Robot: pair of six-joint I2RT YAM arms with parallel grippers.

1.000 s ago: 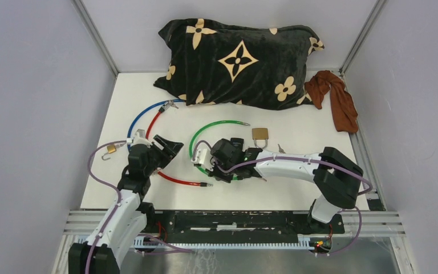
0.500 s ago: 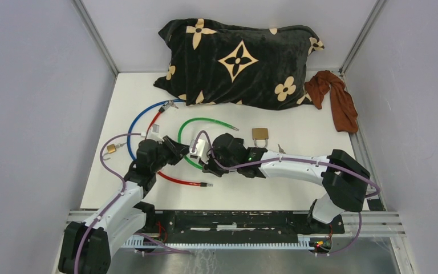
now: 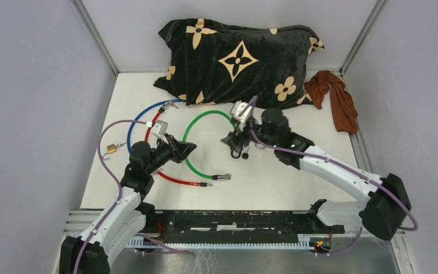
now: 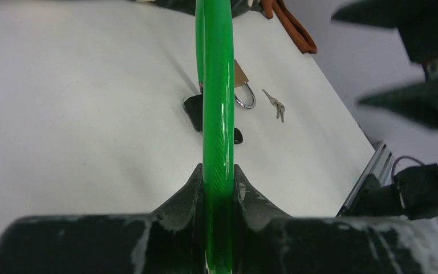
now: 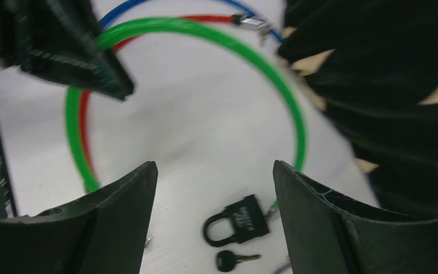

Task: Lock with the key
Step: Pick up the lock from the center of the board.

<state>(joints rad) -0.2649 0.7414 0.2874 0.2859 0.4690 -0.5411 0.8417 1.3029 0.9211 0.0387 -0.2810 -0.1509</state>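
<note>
While the overhead only hints at it, the left wrist view settles it: left gripper (image 3: 186,150) is clamped on the green cable (image 3: 208,113), pinched between both fingers. Right of that, right gripper (image 5: 212,171) hangs with fingers spread wide, holding nothing. Its own camera shows the black padlock (image 5: 240,220) flat on the table (image 3: 296,182), key (image 5: 232,260) just beside it — overhead barely resolves them. Left wrist also catches a brass padlock (image 4: 242,80) and keys (image 4: 276,105) apart from it. Versus a second ago — left closed on the cable, right opened and moved toward the pillow (image 3: 239,57).
</note>
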